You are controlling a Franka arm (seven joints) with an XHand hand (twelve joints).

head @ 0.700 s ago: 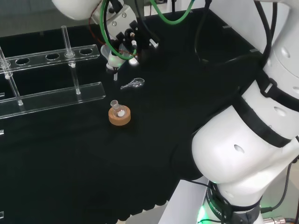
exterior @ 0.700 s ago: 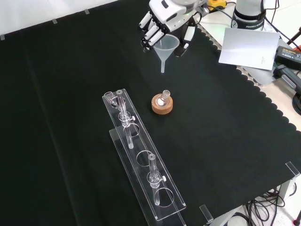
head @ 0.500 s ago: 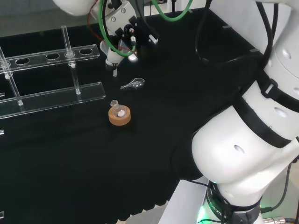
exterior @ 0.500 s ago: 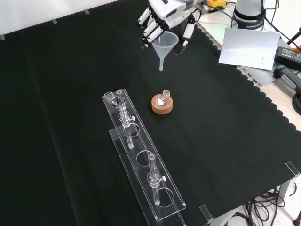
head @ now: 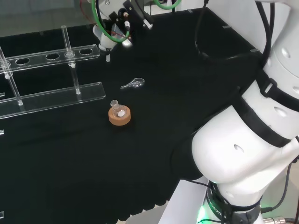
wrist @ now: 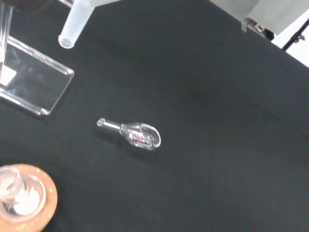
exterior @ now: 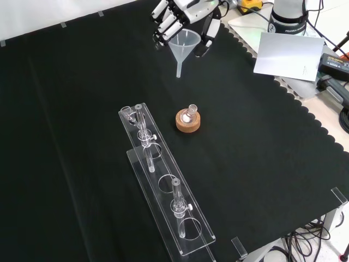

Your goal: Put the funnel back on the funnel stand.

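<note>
Holding the funnel clear of the tabletop, top center of the front view; hand has its fingers curled round the cone. Pickup done; carry and seating on the funnel stand, lower center, are left. Long axis near vertical, spout down, mouth up.

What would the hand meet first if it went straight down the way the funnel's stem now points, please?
Probably bare black cloth. The hand holds the funnel stem down, with the funnel stand close beside it in the head view; depth is unclear.
</note>
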